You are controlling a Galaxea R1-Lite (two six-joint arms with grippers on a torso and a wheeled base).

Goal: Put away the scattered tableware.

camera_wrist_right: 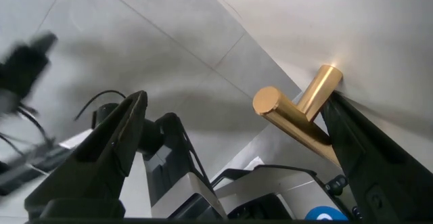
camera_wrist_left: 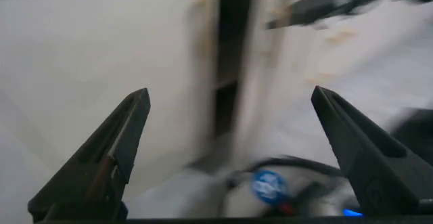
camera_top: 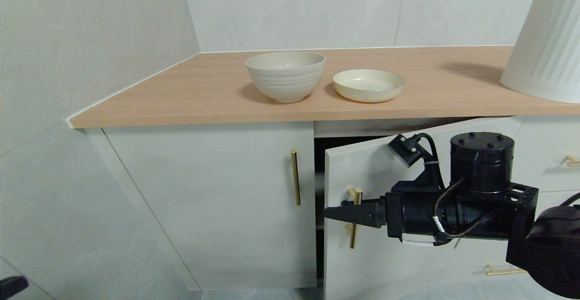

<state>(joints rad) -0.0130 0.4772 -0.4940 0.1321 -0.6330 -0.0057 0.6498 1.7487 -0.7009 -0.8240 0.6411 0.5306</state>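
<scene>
Cabinet door [camera_top: 371,263] ajar beneath bowl [camera_top: 285,75] and dish [camera_top: 368,84], lampshade [camera_top: 543,41] nearby

Looked like a home kitchen: wooden countertop [camera_top: 430,96] sat over white base cabinets [camera_top: 213,200] with brass bar handles [camera_top: 295,177], pale tiled wall [camera_top: 294,10] behind, ribbed bowl [camera_top: 285,75] and shallow dish [camera_top: 368,84] on top.

You face corner of pale tiled room: back wall [camera_top: 294,10] ahead, side wall [camera_top: 68,41] on your left, both meeting wooden countertop [camera_top: 204,91]. Beneath it, white cabinet [camera_top: 136,155]: left door [camera_top: 217,227] closed, slim brass handle [camera_top: 295,177] upright; right door [camera_top: 358,268] swung ajar, dark gap between them. White ribbed lampshade [camera_top: 546,41] stands at countertop's right end. Pale floor [camera_top: 253,294] below. Light even, shadows soft.
</scene>
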